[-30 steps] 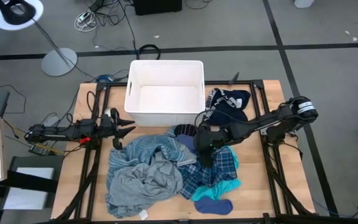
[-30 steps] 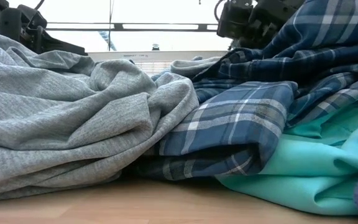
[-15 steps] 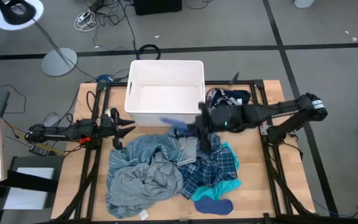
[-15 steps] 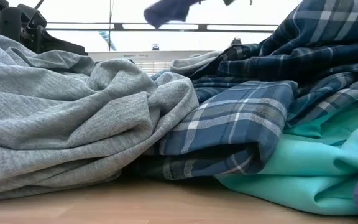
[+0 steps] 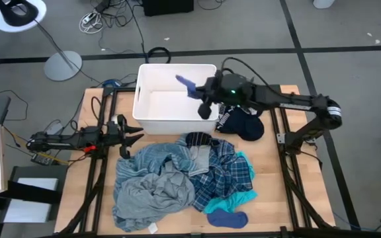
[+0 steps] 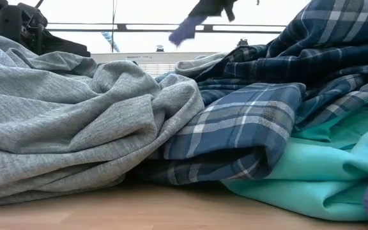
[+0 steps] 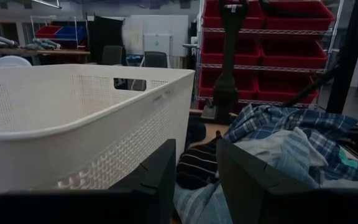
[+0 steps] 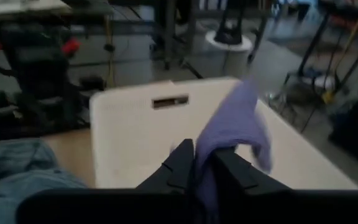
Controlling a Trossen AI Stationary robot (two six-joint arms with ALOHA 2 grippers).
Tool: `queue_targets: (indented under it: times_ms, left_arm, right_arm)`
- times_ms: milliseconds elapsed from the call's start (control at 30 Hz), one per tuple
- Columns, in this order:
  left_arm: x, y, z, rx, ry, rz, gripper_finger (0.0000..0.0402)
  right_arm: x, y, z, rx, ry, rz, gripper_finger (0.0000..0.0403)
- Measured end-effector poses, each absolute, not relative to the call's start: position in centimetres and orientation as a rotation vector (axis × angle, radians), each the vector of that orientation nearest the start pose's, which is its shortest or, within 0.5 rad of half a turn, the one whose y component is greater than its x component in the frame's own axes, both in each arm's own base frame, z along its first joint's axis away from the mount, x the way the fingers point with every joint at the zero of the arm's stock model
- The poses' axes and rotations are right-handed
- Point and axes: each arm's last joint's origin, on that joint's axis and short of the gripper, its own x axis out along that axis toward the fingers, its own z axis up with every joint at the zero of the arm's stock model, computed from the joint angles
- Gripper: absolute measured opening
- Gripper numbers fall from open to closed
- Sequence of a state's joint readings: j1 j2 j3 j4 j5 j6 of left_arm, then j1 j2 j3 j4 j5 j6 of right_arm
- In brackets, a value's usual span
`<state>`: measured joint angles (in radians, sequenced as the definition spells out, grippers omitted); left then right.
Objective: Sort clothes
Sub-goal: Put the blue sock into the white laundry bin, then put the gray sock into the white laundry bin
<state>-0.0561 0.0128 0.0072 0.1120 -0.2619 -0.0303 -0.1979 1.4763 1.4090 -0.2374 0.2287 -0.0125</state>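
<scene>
My right gripper [image 5: 200, 91] is shut on a dark blue sock [image 5: 185, 84] above the white bin [image 5: 139, 99]; the sock also shows in the low view [image 6: 185, 29]. My left gripper [image 5: 135, 135] is open and empty by the bin's near left corner. On the table lie the grey shirt [image 5: 147, 195], the grey-blue striped top [image 5: 157, 157], the blue plaid shirt [image 5: 225, 177], the turquoise garment [image 5: 237, 198] under it, a second dark blue sock [image 5: 228, 218] and the navy white-striped piece [image 5: 242, 120]. My right gripper pinches one end of the dark blue sock [image 8: 205, 163] between its two fingers. The rest of the sock [image 8: 241, 121] reaches out beyond the fingertips. It is lifted clear, over the bin's open top.
The bin stands at the table's far edge, its side wall close in front of my left gripper [image 7: 92, 130]. The clothes heap fills the table's middle and near part. Bare wood shows at the near right [image 5: 276, 198].
My right gripper has risen from the clothes heap with the dark blue sock and swung toward the far edge and leftward, over the bin. The sock has been lifted clear of the heap and trails from the fingers.
</scene>
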Motion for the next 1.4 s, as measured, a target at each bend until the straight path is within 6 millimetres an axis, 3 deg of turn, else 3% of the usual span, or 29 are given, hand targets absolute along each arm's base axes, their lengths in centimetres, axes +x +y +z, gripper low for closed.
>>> queue_targets:
  times_ms: [233,533,733,867,1100,1300,1400]
  left_arm:
    - [9.7,0.2,17.6,-0.047,-0.109,0.204,0.0121]
    - [9.7,0.2,17.6,-0.047,-0.110,0.204,0.0121]
    - [9.7,0.2,17.6,-0.047,-0.109,0.204,0.0121]
    - [9.7,0.2,17.6,-0.047,-0.110,0.204,0.0121]
    - [9.7,0.2,17.6,-0.047,-0.109,0.204,0.0121]
    - [9.7,0.3,17.6,0.184,-0.087,0.226,0.0121]
    - [9.7,0.3,17.6,0.210,-0.082,0.228,0.0121]
  right_arm:
    - [35.2,-9.5,34.1,0.074,0.425,-0.374,0.0125]
    - [35.3,-10.3,34.7,0.073,0.352,-0.439,0.0183]
    - [35.1,-9.9,34.3,0.115,0.412,-0.332,0.0189]
    - [33.6,-8.9,34.0,0.128,0.553,-0.308,0.0189]
    - [28.8,-6.1,34.9,0.183,0.813,-0.269,0.0188]
    - [25.3,-2.1,37.3,0.214,0.802,-0.204,0.0185]
    - [24.3,0.1,38.1,0.188,0.764,-0.199,0.0185]
